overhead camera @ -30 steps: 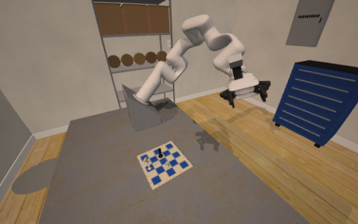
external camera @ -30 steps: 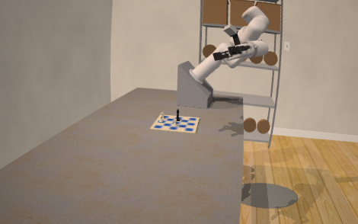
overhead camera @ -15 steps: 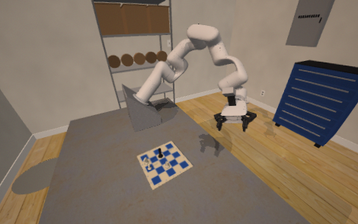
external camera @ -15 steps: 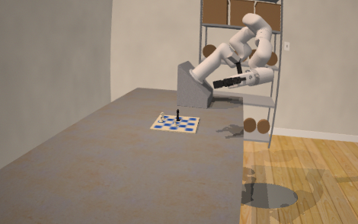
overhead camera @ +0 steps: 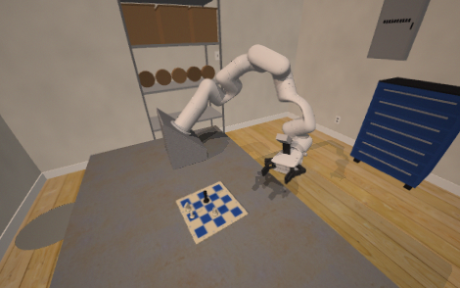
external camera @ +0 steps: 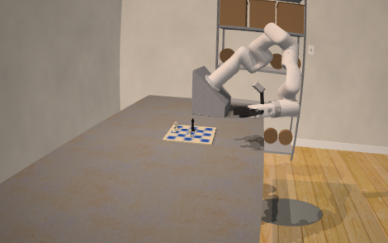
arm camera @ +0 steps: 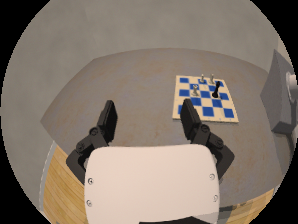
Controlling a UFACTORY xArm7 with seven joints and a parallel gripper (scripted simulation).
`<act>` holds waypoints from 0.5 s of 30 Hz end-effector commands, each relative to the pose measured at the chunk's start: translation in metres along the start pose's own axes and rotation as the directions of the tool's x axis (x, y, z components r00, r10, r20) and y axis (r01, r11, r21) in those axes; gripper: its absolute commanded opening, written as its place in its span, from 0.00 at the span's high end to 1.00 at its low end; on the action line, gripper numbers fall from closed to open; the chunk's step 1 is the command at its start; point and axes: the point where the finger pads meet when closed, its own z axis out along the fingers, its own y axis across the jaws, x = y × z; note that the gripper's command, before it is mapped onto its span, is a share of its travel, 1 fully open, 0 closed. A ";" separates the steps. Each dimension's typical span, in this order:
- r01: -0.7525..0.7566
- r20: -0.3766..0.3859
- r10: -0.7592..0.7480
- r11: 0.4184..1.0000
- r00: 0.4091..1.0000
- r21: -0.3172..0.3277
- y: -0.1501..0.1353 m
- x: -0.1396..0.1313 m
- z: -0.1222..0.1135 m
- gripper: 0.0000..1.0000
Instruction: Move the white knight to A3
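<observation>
A small blue-and-cream chessboard [overhead camera: 211,211] lies on the grey table; it also shows in the exterior view [external camera: 190,134] and in the wrist view [arm camera: 204,98]. A tall black piece [overhead camera: 207,197] stands near the board's far side. Small white pieces stand at the left [overhead camera: 190,211] and near the middle [overhead camera: 215,212]; they are too small to tell which is the white knight. My gripper [overhead camera: 283,175] is open and empty. It hangs above the table's right edge, well to the right of the board and apart from it. In the wrist view its fingers have only table between them.
The arm's grey wedge base [overhead camera: 183,142] stands on the table behind the board. A metal shelf [overhead camera: 171,64] with boxes and round discs is behind it. A blue drawer cabinet [overhead camera: 408,129] stands on the wooden floor at the right.
</observation>
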 end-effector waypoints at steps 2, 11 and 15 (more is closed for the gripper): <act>0.045 -0.066 -0.052 0.994 0.996 -0.097 0.042 -0.026 -0.011 0.00; 0.139 -0.163 -0.177 0.964 0.971 -0.225 0.114 -0.053 -0.036 0.00; 0.150 -0.175 -0.195 0.959 0.965 -0.240 0.123 -0.055 -0.040 0.00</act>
